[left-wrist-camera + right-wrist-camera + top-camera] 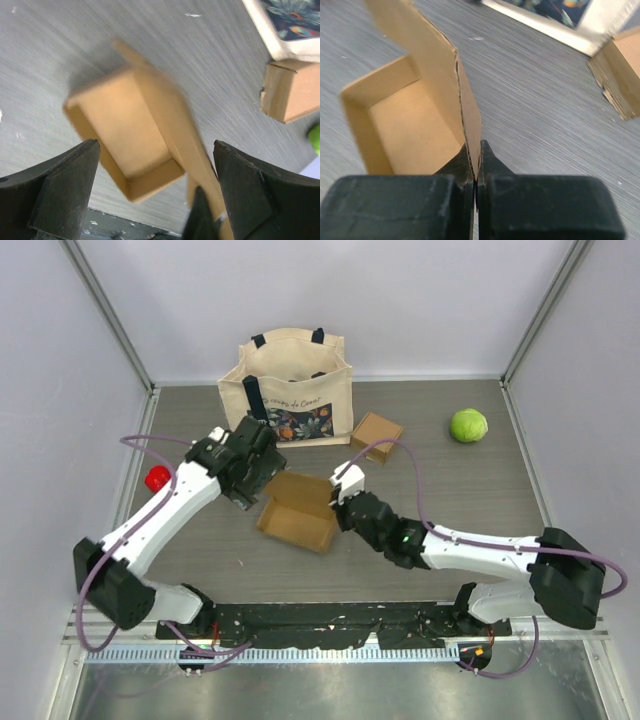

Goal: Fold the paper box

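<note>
From above, the open brown cardboard box (pixel 297 512) sits in the middle of the grey counter (pixel 450 500), between the two arms. Only this view shows the whole room. There are pale walls all round, metal posts in the corners, and a metal rail at the near edge.

It also shows a cream cloth bag with dark handles and a flower picture (pixel 290 390) standing at the back. A small shut brown cardboard box (pixel 376 430) is just beside the bag. A round green ball (pixel 468 425) lies far off to the right. A small red thing (pixel 157 478) sits by the left arm, partly hidden.

The right wrist camera shows something the top view cannot. The right tool (pixel 474 156) is pinched tight on the thin edge of one tall side of the open box. Its two black fingers press together with only the card between them. The card is smooth and tan, with a rough edge.

The left wrist camera looks down into the open box. The left tool (pixel 156 187) has its fingers wide apart, one at each side of the picture, and the box shows between them. This picture is a bit blurry. The counter looks like grey wood with fine lines.
</note>
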Action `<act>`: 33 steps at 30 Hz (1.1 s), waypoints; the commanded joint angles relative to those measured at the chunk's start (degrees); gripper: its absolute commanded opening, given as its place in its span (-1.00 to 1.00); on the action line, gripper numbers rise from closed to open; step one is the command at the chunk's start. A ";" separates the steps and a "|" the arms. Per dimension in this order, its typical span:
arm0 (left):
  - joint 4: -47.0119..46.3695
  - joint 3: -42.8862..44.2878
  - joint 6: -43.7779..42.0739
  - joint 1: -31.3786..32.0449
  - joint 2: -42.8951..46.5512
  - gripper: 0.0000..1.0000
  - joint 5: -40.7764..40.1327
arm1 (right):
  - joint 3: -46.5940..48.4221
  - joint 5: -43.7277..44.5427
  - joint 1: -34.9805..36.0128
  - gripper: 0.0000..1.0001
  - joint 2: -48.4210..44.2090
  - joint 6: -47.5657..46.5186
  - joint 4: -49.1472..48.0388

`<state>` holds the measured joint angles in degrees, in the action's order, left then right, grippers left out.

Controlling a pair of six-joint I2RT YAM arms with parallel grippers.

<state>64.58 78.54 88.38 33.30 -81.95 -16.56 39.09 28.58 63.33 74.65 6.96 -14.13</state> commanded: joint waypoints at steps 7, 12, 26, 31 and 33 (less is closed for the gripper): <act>-57.60 -42.35 -53.98 -1.31 40.24 0.99 -3.03 | -4.46 -27.16 -18.93 -0.99 -9.44 -3.97 3.24; -75.37 -54.98 -56.30 -4.02 43.20 1.00 5.50 | -1.75 -43.85 -26.68 -0.99 -6.63 -6.69 1.55; -69.07 -36.54 -64.38 -19.76 9.72 0.76 51.87 | 0.90 -56.43 -33.71 -0.99 -0.74 -9.51 2.97; -68.10 -36.00 -62.81 -19.59 8.03 0.55 54.44 | 1.07 -54.86 -33.98 -0.99 -0.56 -9.07 2.62; -66.52 -36.88 -62.45 -19.59 9.35 0.65 51.90 | 0.99 -53.46 -33.97 -0.99 -0.47 -9.07 2.62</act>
<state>-4.32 41.10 26.94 13.63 -74.56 33.23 37.78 -25.63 29.54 74.28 -1.67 -9.76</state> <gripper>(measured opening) 0.779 0.039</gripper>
